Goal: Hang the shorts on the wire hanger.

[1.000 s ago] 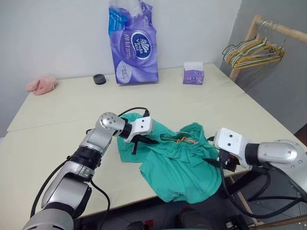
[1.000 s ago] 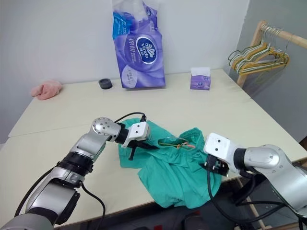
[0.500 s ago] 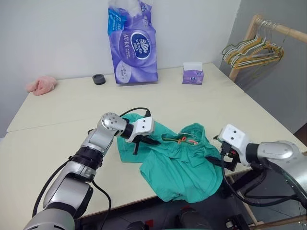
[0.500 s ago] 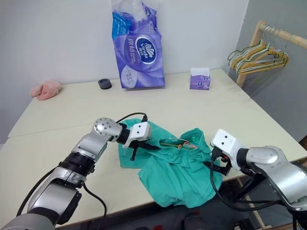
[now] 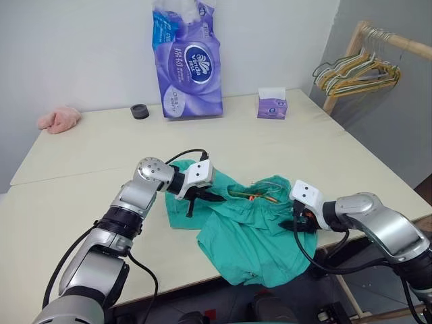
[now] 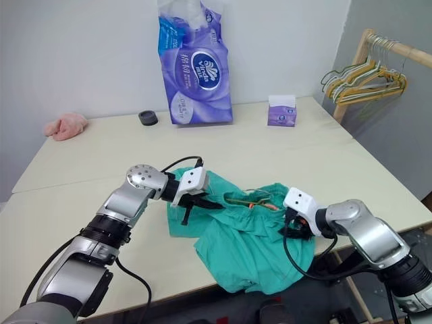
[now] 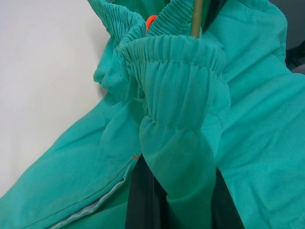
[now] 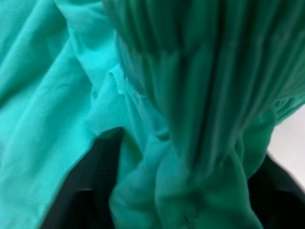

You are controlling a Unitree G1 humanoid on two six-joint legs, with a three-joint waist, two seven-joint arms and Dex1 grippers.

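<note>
I see the shorts [image 5: 250, 233], teal-green and crumpled, lying on the near edge of the worktop [image 5: 88, 162] with their lower part drooping over that edge. Their long axis runs from the gathered waistband, between my two end effectors, down toward me. The wire hanger [image 5: 260, 191], thin and olive-gold, lies mostly buried in the waistband folds, its visible stretch running roughly from one end effector to the other, with a small orange bit beside it.

My left end effector [image 5: 202, 196] is clenched on the shorts: in its wrist view a bunch of gathered waistband sits pinched between the fingers [image 7: 140, 200], with the hanger's wire passing just beyond. My right end effector [image 6: 295, 228] sits at the opposite end of the waistband; its wrist view shows a thick fold of the shorts between the two fingers [image 8: 90, 186], and they are still closing on it.

Beyond both end effectors stand a purple tissue pack [image 5: 189, 64], a small tissue box [image 5: 272, 104], a black cap [image 5: 140, 111] and a pink cloth [image 5: 59, 118]. Past the right end effector, a wooden rack [image 5: 358, 50] carries bunched hangers [image 5: 358, 74].
</note>
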